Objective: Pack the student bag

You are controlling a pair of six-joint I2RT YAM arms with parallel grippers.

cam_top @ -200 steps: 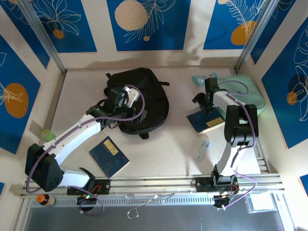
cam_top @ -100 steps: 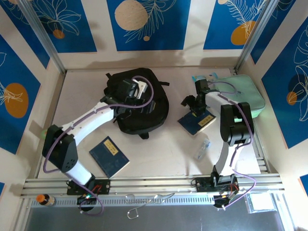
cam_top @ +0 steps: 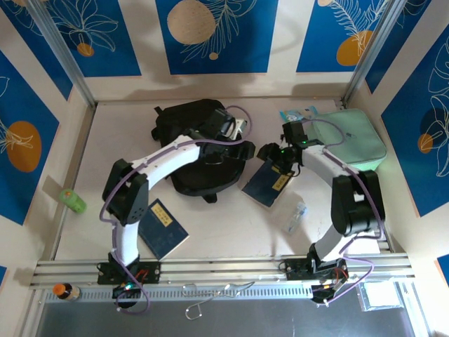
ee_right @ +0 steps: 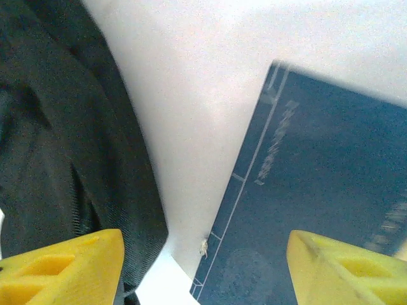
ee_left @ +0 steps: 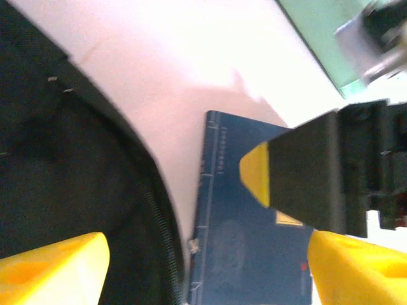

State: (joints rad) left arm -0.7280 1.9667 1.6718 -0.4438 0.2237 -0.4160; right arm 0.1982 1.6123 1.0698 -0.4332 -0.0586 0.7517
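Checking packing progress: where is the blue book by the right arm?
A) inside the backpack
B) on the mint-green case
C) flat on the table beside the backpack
C: the blue book lies flat on the table, with a bare strip between it and the black backpack.

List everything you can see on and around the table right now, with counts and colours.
backpack: 1, black, far middle of the table
far book: 1, dark blue, beside the backpack's right edge
near book: 1, dark blue, front left
zip case: 1, mint green, far right
plastic bottle: 1, clear, front, right of centre
small container: 1, green, left edge
packet: 1, light blue, far side by the zip case; too small to identify
orange bottle: 1, orange, off the table by the front left rail
left gripper: 1, black with yellow fingertips, open, at the backpack's right edge
right gripper: 1, black with yellow fingertips, open, over the far book
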